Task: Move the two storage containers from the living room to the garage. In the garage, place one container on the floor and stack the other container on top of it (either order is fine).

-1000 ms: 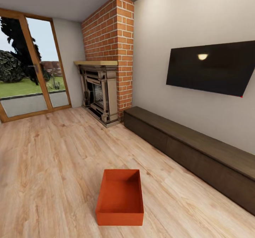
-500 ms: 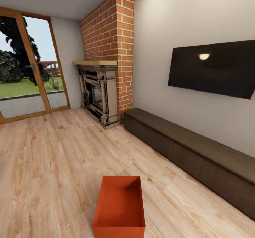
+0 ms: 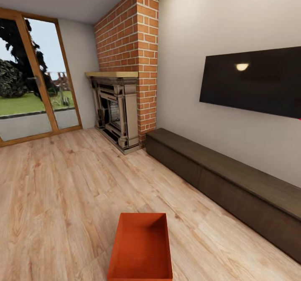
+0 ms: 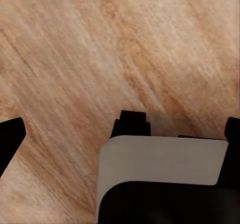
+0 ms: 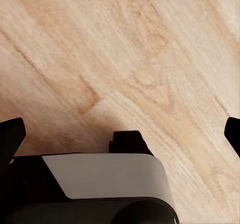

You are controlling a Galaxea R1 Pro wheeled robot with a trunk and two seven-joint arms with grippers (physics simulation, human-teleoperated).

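Both jaws spread over plank floor (image 3: pixel 62 197); storage container (image 3: pixel 141 247) near cabinet (image 3: pixel 234 185).

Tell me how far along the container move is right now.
Nothing looks done. One storage container sits empty on the living room's wood floor, near the fireplace and low cabinet. Both wrist views show open end effectors over bare planks. Still left: grasping, carrying to the garage, stacking both.

Red-brick fireplace (image 3: pixel 125 84) stands in the corner. Left of it, wood-framed glass doors (image 3: pixel 33 76) w/ daylight, lawn & trees outside. Right of it, long dark low cabinet (image 3: pixel 225 181) along a white wall, black TV (image 3: pixel 251 82) above. Light wood-plank floor (image 3: pixel 62 189) in front.
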